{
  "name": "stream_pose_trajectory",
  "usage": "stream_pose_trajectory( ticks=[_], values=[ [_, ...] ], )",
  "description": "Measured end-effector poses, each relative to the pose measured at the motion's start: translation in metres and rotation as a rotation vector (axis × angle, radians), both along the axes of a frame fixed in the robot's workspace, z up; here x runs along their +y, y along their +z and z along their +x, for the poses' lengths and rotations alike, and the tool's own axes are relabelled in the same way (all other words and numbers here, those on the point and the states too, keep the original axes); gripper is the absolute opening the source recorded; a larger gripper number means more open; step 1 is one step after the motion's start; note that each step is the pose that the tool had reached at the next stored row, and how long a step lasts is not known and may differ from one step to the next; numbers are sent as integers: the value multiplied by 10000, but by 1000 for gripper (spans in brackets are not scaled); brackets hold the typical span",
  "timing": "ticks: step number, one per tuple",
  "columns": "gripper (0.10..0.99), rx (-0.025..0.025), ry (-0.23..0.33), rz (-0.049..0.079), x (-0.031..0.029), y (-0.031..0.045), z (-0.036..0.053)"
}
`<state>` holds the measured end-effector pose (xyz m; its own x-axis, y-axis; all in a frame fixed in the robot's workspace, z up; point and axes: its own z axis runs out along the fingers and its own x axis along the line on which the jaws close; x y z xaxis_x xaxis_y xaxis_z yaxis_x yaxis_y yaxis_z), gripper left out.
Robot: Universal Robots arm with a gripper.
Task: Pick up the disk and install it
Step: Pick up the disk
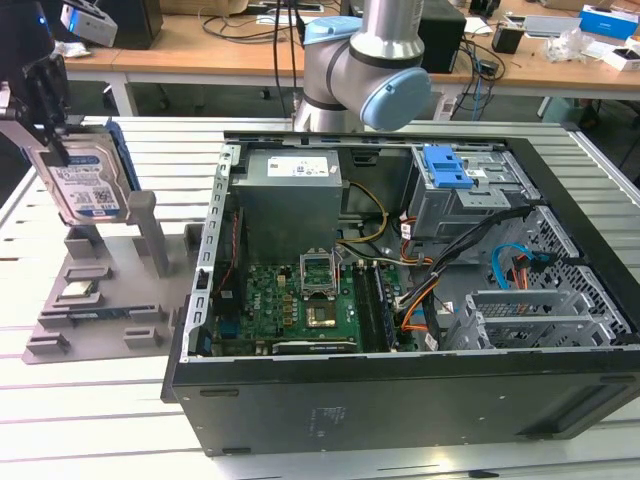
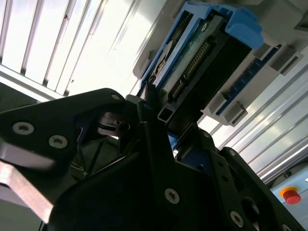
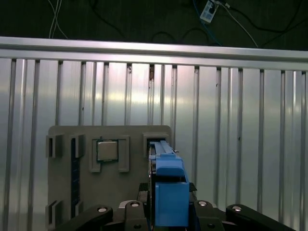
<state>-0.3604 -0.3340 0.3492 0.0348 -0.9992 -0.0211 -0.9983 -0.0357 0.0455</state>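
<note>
The disk [image 1: 88, 185] is a silver hard drive with a white-and-blue label and a blue bracket along its edges. It stands upright at the exterior view's left, right over the slot of a grey holder plate [image 1: 105, 320]. My gripper [image 1: 52, 125] comes down from above and is shut on the disk's top edge. In the second wrist view the disk [image 2: 190, 57] shows edge-on, connector side visible, with black fingers [image 2: 154, 125] on either side. In the first wrist view the blue bracket [image 3: 168, 185] runs between the gripper's [image 3: 166, 214] fingers. Whether the disk rests in the slot or hangs just above it I cannot tell.
A small square processor chip [image 1: 80, 292] [image 3: 107, 150] lies in a pocket of the holder plate [image 3: 65, 185]. An open computer case [image 1: 400, 400] lies at the exterior view's right, with a motherboard [image 1: 300, 300] and a grey drive cage with blue latch [image 1: 448, 170]. The arm's base [image 1: 365, 70] stands behind it.
</note>
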Motion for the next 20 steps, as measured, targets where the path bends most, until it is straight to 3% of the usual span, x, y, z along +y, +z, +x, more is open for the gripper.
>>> stream_pose_trajectory(
  ticks=[20],
  values=[
    [369,1,-1,-1,5,178,0]
  ],
)
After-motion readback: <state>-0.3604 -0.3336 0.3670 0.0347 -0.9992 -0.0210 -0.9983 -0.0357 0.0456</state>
